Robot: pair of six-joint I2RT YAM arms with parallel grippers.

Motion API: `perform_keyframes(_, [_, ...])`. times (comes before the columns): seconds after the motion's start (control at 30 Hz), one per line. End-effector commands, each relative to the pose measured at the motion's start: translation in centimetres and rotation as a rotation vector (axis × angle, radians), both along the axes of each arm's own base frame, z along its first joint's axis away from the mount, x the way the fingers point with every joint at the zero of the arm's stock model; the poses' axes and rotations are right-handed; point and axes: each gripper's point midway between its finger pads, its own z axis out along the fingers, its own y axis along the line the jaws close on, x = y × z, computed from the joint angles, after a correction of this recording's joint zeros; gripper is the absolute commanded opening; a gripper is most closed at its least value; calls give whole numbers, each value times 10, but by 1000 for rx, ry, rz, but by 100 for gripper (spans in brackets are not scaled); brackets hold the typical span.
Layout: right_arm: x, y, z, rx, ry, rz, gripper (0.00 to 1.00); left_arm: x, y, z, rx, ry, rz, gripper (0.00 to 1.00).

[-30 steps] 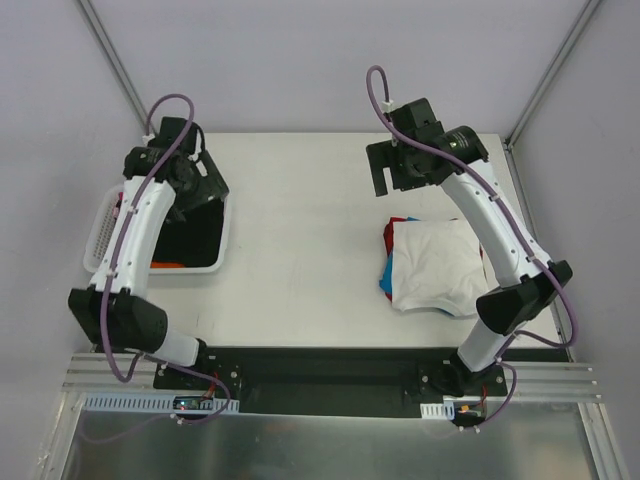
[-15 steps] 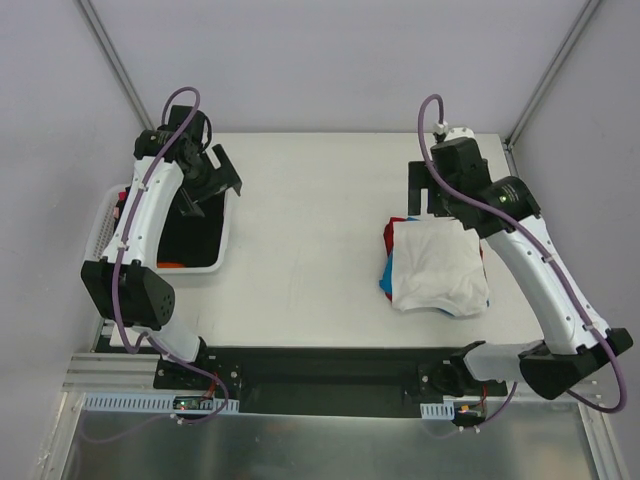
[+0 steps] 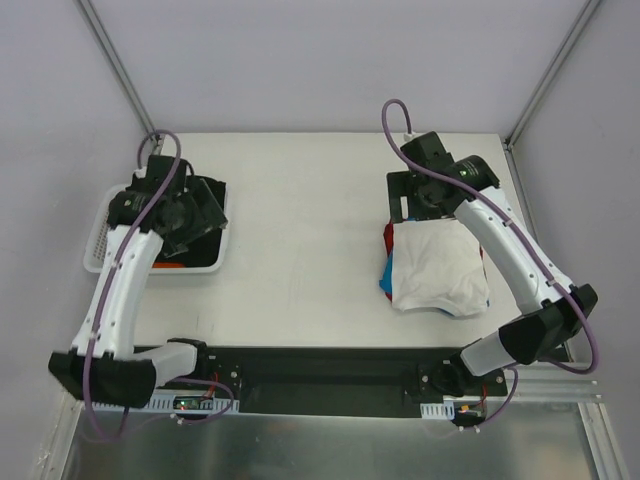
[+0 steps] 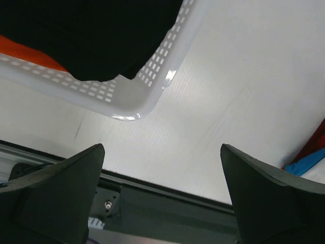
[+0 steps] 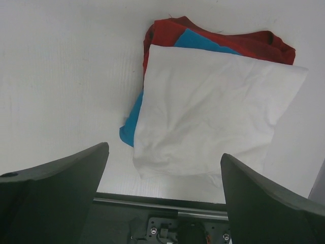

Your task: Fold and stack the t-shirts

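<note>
Open counter (image 3: 300, 250) separated the nine-o'clock basket (image 3: 100, 236) from the three-o'clock stack (image 3: 437, 270), its white t-shirt (image 5: 213, 112) folded flat on top; left claw (image 4: 161, 150) and right claw (image 5: 163, 151) gaped, empty.

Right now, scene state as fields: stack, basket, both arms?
stack: white t-shirt on top, blue t-shirt and red t-shirt beneath, right side of table
basket: white mesh basket at left, black t-shirt inside, orange t-shirt showing under it
left arm: over the basket, jaws open, empty
right arm: over the stack's far edge, jaws open, empty
</note>
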Motion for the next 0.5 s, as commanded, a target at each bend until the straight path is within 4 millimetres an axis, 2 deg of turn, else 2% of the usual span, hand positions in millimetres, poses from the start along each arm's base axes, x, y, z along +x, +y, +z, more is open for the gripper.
perform_keyframes(0.0, [-2, 19, 11, 74, 18, 37, 96, -22, 41, 19, 140, -82, 119, 99])
perform_keyframes(0.1, [3, 31, 11, 88, 36, 66, 96, -31, 53, 10, 187, 25, 178, 99])
perform_keyframes(0.17, [3, 38, 10, 93, 51, 85, 96, -28, 52, 12, 175, 26, 185, 99])
perform_keyframes(0.27, [4, 47, 7, 92, 71, 110, 96, -13, 46, 34, 143, -94, 149, 99])
perform_keyframes(0.3, [4, 48, 6, 91, 76, 117, 96, -11, 46, 39, 138, -118, 158, 88])
perform_keyframes(0.37, [2, 50, 4, 84, 84, 122, 96, -1, 43, 44, 122, -157, 129, 56])
perform_keyframes(0.4, [1, 48, 2, 74, 89, 121, 96, 0, 45, 44, 128, -148, 144, 1])
perform_keyframes(0.47, [-1, 46, -2, 63, 97, 120, 96, -2, 45, 32, 132, -87, 148, 0])
